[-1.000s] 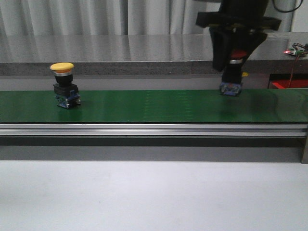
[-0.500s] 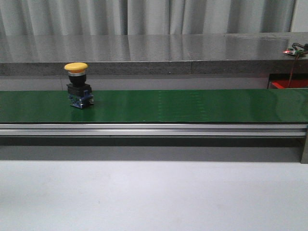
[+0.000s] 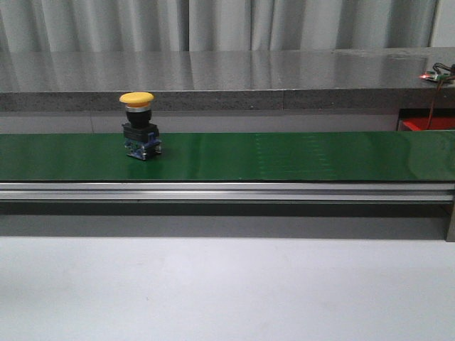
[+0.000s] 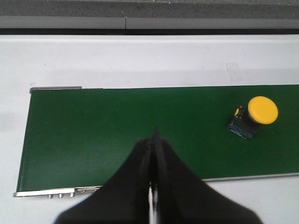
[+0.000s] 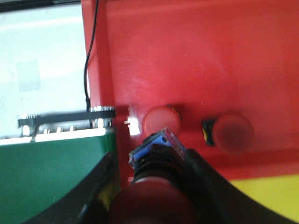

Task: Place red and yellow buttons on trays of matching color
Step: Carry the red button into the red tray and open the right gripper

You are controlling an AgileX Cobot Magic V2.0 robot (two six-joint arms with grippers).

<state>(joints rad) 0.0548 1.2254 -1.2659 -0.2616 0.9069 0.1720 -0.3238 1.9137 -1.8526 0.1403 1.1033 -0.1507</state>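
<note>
A red button (image 5: 156, 186), bottom centre of the right wrist view, is clamped between the right gripper (image 5: 149, 196) jaws above the red tray (image 5: 224, 56), evidently for release beside two red buttons already there; its long axis runs up-frame, blue base leading. The yellow button (image 3: 139, 125) stands upright, cap uppermost, left of centre on the green belt (image 3: 298, 156), awaiting pickup. The left gripper (image 4: 153, 140) hovers over the belt, jaws together and empty.

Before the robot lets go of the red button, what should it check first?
1. Right tool grips the red button: ok.
2. Red tray lies under it: ok.
3. Drop spot free of the two red buttons already there: cannot tell, one sits very close.
4. Away from the yellow tray: ok.
5. Yellow button upright on the green belt: ok.
6. Left tool ready for it: not ok, shut.
</note>
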